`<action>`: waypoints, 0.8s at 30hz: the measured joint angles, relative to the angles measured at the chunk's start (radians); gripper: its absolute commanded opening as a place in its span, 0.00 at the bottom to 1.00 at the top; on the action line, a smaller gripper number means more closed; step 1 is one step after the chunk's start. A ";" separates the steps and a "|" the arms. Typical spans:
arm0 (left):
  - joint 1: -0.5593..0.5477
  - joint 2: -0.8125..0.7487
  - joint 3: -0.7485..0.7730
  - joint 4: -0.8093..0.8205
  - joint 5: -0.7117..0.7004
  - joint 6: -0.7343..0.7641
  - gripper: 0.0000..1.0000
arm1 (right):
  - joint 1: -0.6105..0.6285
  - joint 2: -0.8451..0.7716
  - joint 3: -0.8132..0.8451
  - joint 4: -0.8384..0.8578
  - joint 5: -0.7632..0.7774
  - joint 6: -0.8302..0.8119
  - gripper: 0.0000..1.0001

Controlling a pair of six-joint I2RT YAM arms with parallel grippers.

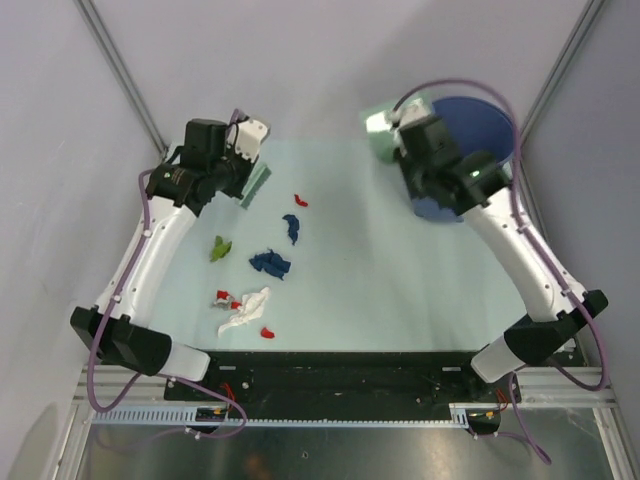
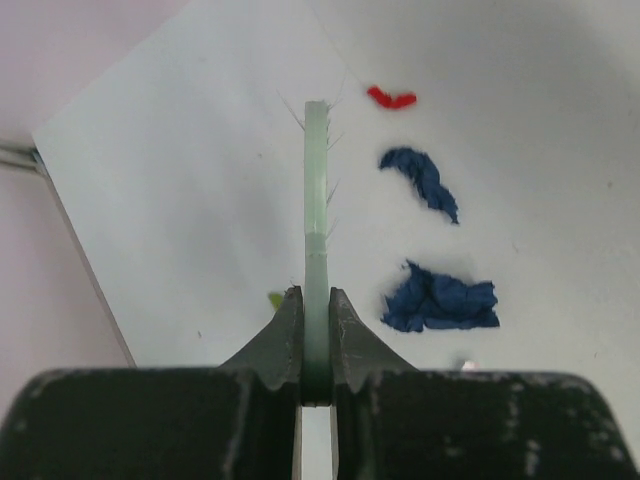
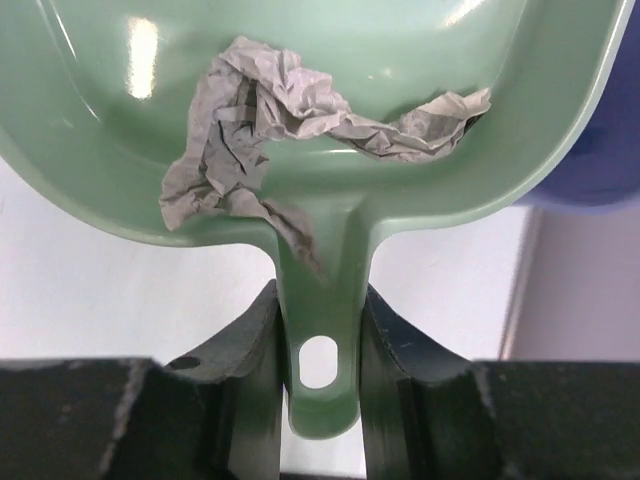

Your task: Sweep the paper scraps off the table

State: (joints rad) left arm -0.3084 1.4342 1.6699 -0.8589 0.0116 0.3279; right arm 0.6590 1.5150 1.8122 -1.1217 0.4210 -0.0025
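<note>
1. The paper scraps (image 1: pixel 268 262) lie on the tabletop (image 1: pixel 400 280), just right of the left jaws and well apart from the right jaws.
2. The left jaws are clamped on the brush (image 2: pixel 316 190), whose long axis slants from near left to far right.
3. The right jaws grip the dustpan (image 3: pixel 420 50) handle, with 1 grey scrap (image 3: pixel 250 130) inside.

Paper scraps (image 1: pixel 270 263) clutter left-centre of the bench (image 1: pixel 400 270), loosely spread, gaps between them. Wide open lane to their right, bare all the way to the right arm (image 1: pixel 520 250). Brush (image 1: pixel 256 185) blocks the far-left corner; dustpan (image 1: pixel 378 135) and a round blue object (image 1: pixel 475 120) crowd the far-right.
</note>
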 measured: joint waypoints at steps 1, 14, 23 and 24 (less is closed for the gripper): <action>0.002 -0.008 -0.022 -0.003 0.000 0.005 0.00 | -0.031 0.014 0.083 -0.005 0.029 -0.013 0.00; 0.002 -0.116 -0.218 -0.018 -0.005 0.032 0.00 | -0.412 0.046 -0.117 0.788 0.503 -0.856 0.00; 0.002 -0.140 -0.224 -0.018 -0.004 0.051 0.00 | -0.501 0.052 -0.427 1.398 0.449 -1.664 0.00; 0.002 -0.140 -0.224 -0.017 -0.004 0.054 0.00 | -0.508 0.050 -0.438 1.423 0.434 -1.706 0.00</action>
State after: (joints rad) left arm -0.3061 1.2938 1.4464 -0.8761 0.0074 0.3817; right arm 0.1513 1.5650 1.3746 0.3016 0.8547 -1.7088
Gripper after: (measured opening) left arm 0.095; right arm 0.320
